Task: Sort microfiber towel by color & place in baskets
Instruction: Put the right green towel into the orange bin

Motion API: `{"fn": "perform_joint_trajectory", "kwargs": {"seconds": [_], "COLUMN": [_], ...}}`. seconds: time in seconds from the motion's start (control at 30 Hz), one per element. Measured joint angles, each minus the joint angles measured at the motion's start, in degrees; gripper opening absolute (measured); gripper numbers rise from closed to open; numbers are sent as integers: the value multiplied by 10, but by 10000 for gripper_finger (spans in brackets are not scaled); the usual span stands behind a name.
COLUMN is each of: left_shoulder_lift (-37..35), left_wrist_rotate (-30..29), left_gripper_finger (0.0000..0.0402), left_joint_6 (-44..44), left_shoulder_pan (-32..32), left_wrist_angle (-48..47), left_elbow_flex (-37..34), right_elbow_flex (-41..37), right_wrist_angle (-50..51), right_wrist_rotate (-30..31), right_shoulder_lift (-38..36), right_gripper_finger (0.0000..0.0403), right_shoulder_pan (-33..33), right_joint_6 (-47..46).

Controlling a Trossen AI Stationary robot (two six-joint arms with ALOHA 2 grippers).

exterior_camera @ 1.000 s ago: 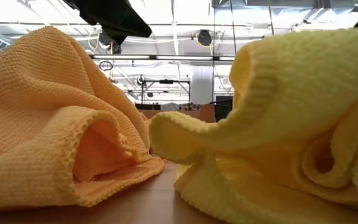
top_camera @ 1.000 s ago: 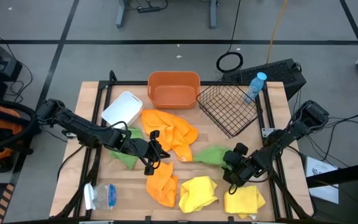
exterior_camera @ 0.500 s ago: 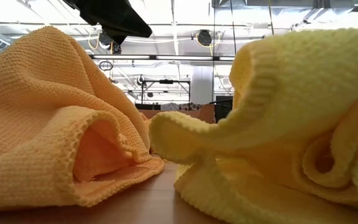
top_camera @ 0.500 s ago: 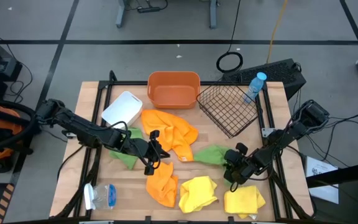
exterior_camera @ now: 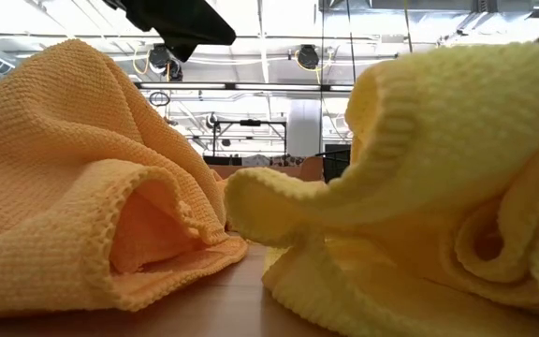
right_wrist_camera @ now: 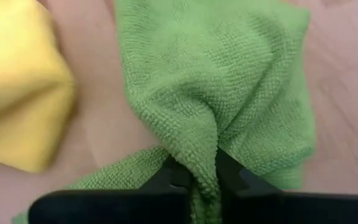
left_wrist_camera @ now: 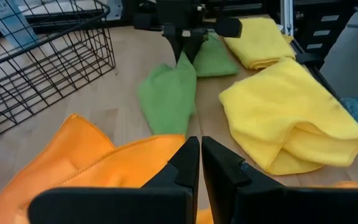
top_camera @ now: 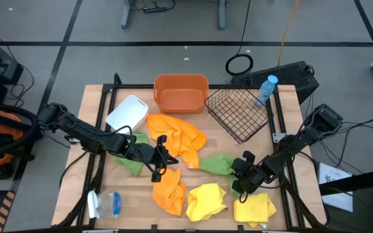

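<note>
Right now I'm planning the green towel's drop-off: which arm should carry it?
The right: its gripper is already shut on the green towel, while the left gripper rests shut over the orange towel.

- Left arm reaching from the table's (top_camera: 102, 97) left edge toward its middle, stretched well above the wood.
- Left gripper (top_camera: 161, 158) at the table's middle, pointing toward the right side, fingers (left_wrist_camera: 188, 163) pressed together with only a thin slit between them, gripping nothing visible.
- Right arm coming in from the table's right edge, angled down toward the front middle.
- Right gripper (top_camera: 238, 175) low near the table's front right, pointing toward the left arm, fingers (right_wrist_camera: 173, 175) pinched on a fold of the green towel (right_wrist_camera: 222, 87).
- Both grippers facing each other across the table's middle, well apart.
</note>
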State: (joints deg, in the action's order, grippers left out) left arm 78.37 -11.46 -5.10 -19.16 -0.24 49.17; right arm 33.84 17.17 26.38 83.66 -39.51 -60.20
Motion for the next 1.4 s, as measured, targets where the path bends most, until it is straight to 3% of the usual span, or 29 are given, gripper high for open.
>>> {"fn": "perform_joint_trajectory", "kwargs": {"seconds": [0.57,0.97,1.23,1.4], "left_shoulder_lift": [5,38,38,38], "left_wrist_rotate": [-8,-9,-43,-77], "left_gripper_finger": [27,27,27,27], "left_joint_6": [-1,42,61,76], "left_shoulder_pan": [0,1,1,1], "left_wrist_angle": [34,133,153,154], "left_elbow_flex": [0,0,0,0], "right_elbow_flex": [185,286,289,263], "right_wrist_angle": [158,160,104,-33], "right_wrist_rotate": [143,254,385,397], "right_shoulder_lift": [0,0,-1,0], "right_gripper_finger": [5,5,10,12], "right_shoulder_pan": [0,0,2,6], "right_joint_6": [145,339,384,466]}}
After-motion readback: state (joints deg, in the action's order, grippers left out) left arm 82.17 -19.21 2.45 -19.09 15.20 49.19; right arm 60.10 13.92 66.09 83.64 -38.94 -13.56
